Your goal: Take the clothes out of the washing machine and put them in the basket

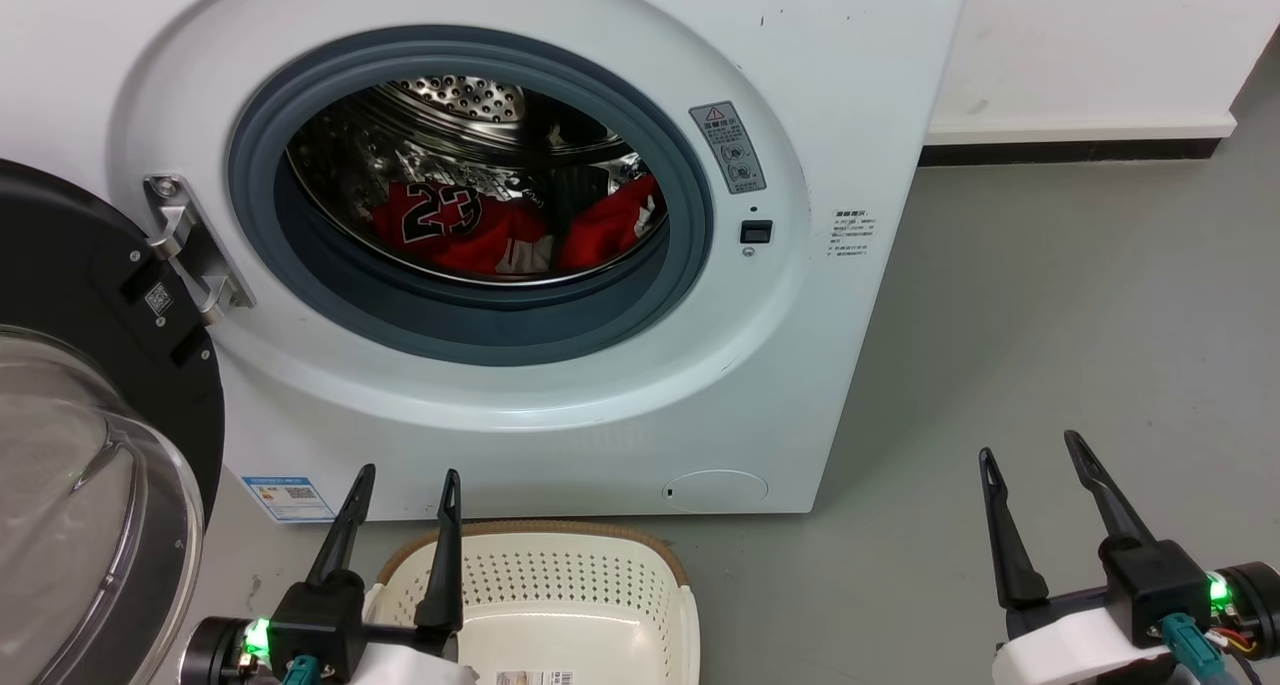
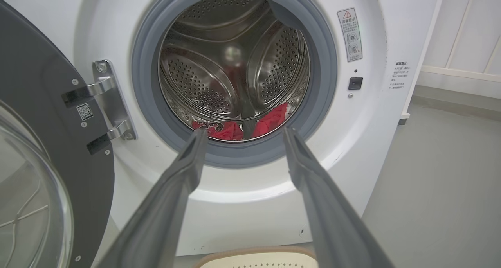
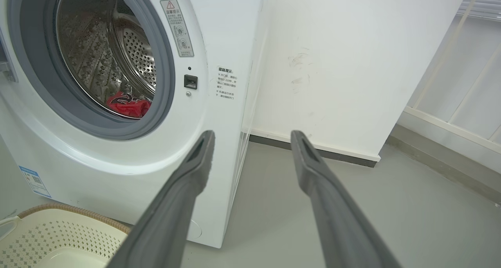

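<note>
Left gripper (image 1: 408, 477) is holding its jaws parted with nothing between them, fingers pointing up toward the lower front of the washer (image 1: 600, 415) and hanging over the near-left rim of the basket (image 1: 560, 530). In the left wrist view those two fingers are framing the bottom lip of the porthole, with red cloth showing beyond their tips.

Right gripper (image 1: 1030, 447) is likewise keeping its jaws spread and empty. It is sitting well to the right over bare grey floor (image 1: 1050, 315), clear of the washer's right edge.

The basket is resting on the floor just in front of the washer, below the porthole, with its brown rim nearly meeting the machine's base.

The clothes (image 1: 450, 230) are lying in the bottom of the drum (image 1: 460, 95), behind the grey gasket (image 1: 480, 330). One garment is showing a black "23" at left and a second red heap is sitting at right, with a dark drum rib running between them. The round opening is standing unblocked from rim to rim.

The door (image 1: 60, 265) is hanging wide open on its steel hinge (image 1: 190, 250). Its black rim and glass bowl are crowding the left edge of the head view, close beside the left gripper.

To the right, the floor is running open as far as the white wall (image 1: 1100, 45) and its dark skirting.
</note>
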`<state>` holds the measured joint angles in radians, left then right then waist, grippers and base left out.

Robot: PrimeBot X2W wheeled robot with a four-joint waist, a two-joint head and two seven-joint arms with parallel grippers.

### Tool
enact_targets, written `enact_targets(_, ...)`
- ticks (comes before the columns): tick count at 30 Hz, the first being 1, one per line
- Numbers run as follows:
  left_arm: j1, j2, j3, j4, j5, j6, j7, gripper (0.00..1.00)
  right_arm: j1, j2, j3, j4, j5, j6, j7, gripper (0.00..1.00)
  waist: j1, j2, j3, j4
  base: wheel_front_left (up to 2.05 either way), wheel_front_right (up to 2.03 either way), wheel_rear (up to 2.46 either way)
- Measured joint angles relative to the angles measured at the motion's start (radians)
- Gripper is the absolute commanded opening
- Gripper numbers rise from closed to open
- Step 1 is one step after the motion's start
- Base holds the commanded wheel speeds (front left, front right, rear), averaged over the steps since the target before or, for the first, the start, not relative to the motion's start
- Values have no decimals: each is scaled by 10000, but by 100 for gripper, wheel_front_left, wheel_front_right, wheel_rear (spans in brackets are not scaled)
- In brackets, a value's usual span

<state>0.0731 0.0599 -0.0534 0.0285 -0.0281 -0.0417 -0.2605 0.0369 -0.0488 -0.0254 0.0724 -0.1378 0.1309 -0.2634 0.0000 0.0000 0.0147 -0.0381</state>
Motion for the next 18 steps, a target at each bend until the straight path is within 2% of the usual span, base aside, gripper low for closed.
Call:
enact_targets(11, 75, 48, 84, 242, 125, -261, -25, 100, -31, -2, 71, 169, 69, 2, 0, 100, 0, 0, 75, -230, 0, 0, 0)
enact_targets(16, -387, 330, 224, 621, 27, -443, -27, 100, -448, -13, -140, -35, 347, 2, 0, 100, 0, 0, 662, -522, 0, 0, 0)
enact_targets(18, -965, 629, 217, 863, 0, -575, -27, 100, -654, -13, -232, -113, 464, 2, -2, 100, 0, 0, 1052, -660, 0, 0, 0)
